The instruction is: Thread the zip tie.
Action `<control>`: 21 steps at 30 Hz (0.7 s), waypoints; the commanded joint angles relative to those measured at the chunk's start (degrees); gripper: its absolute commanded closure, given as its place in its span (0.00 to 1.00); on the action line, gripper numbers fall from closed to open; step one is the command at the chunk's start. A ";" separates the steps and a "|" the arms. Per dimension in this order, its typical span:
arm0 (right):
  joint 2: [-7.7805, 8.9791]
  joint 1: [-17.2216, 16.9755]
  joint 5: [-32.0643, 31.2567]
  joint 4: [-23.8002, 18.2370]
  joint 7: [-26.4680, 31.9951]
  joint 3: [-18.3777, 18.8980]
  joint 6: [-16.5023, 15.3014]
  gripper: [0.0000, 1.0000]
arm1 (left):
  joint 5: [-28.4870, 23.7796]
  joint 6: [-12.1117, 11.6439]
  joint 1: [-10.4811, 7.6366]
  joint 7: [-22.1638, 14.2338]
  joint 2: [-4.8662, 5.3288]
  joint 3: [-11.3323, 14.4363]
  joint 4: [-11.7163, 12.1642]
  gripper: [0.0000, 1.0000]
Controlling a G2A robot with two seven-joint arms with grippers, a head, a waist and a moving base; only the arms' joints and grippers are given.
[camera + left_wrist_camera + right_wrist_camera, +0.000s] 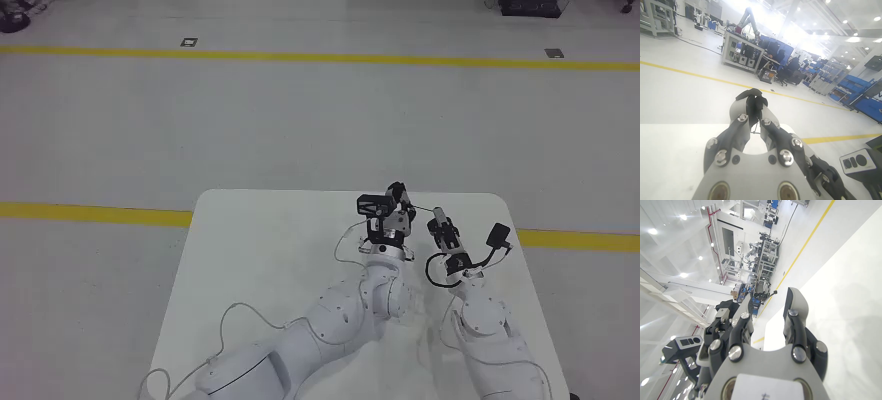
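Left wrist view: the left gripper (753, 98) is raised above the far part of the white table (260, 260). Its fingers are pressed together at the tips and clamp the zip tie (757, 126). A thin dark strand of the tie runs down between the two fingers, behind the clamped tips, and ends in a short crosswise piece.

Right wrist view: the right gripper (770, 296) has its fingers set well apart, with nothing gripped between them. The free end of the tie, with its small square head, shows in the gap ahead of the fingertips. Whether this end touches either finger cannot be told. The left gripper is just beyond one finger.

Top view: both grippers are held near the far edge of the table, toward its right side, with the tips close together but apart. The left gripper sits slightly farther from the robot than the right one. The tie is off the table surface and is held in the air by the left gripper alone. Yellow lines (300, 57) cross the pale floor (300, 130) beyond the table.
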 commanded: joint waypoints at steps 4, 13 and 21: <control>-0.04 0.12 0.00 0.00 0.21 -0.02 0.12 0.65 | 0.88 0.00 0.35 -0.55 0.13 -0.27 -0.64 1.00; -0.12 0.11 0.05 -0.01 0.10 0.09 0.29 0.65 | 2.48 0.00 0.81 -1.92 0.30 -0.59 -1.87 1.00; -0.17 0.21 0.08 0.10 0.37 0.19 0.27 0.67 | 2.37 0.00 2.10 -4.16 0.86 -0.75 -5.28 1.00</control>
